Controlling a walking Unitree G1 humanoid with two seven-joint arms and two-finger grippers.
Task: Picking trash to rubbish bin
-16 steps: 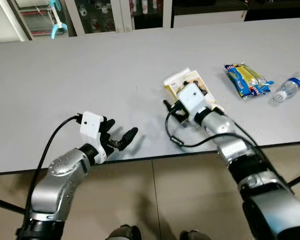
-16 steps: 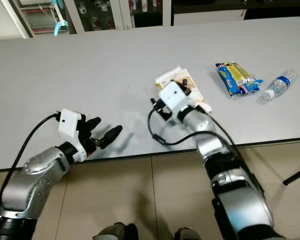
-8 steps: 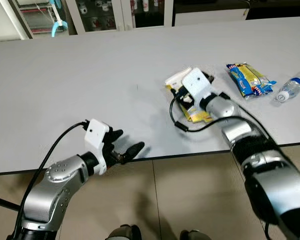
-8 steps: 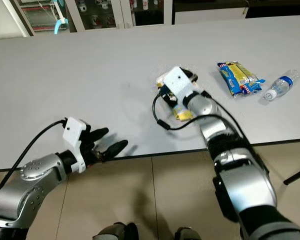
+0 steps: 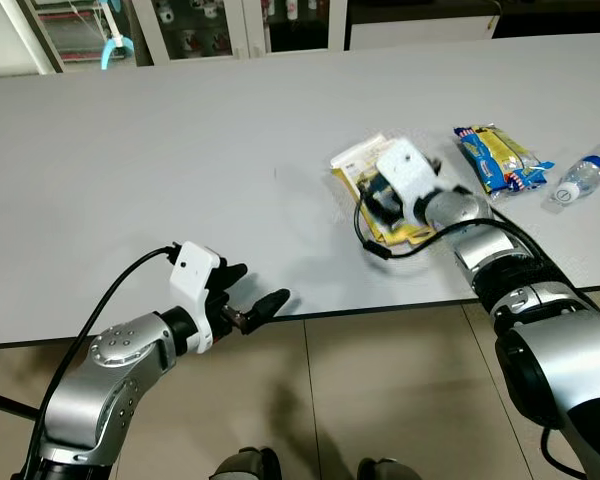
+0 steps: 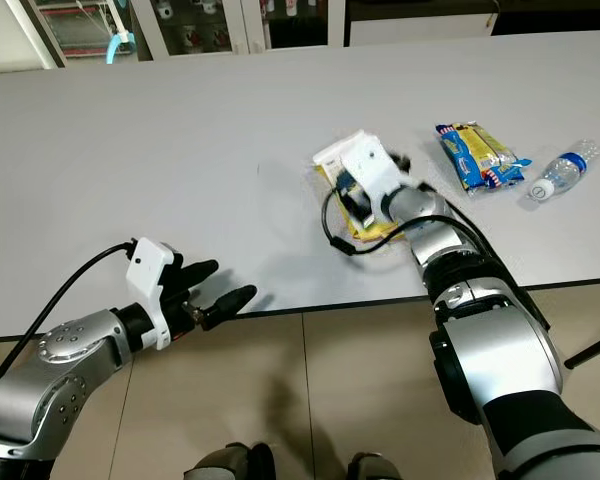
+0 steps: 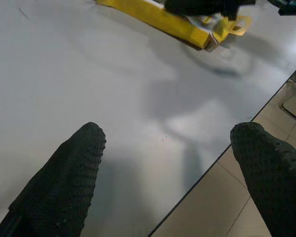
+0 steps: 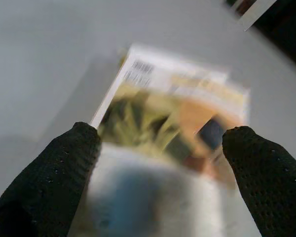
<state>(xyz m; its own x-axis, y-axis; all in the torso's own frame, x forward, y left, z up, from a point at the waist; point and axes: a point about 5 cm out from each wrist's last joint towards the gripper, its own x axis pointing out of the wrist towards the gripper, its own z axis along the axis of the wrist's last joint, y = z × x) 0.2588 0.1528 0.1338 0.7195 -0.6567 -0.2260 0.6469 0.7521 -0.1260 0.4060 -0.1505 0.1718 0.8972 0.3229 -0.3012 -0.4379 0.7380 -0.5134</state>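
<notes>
Trash on counter (image 5: 180, 150), none binned yet by my reading: yellow packet (image 5: 375, 190), blue snack bag (image 5: 498, 160), bottle (image 5: 580, 178). My right hand (image 8: 160, 148), fingers spread, sits over the yellow packet, ungripped. My left hand (image 5: 242, 305), spread, idles at the counter edge.

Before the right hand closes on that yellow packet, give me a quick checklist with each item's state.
1. Right hand fingers open: ok, spread apart in the right wrist view.
2. Yellow packet between the fingers: ok, though blurred.
3. Packet flat on the table: ok.
4. Blue snack bag and bottle out of the way: ok, both apart, further right.
5. Left hand out of the way: ok, open at the table edge.
6. Rubbish bin located: cannot tell.
</notes>
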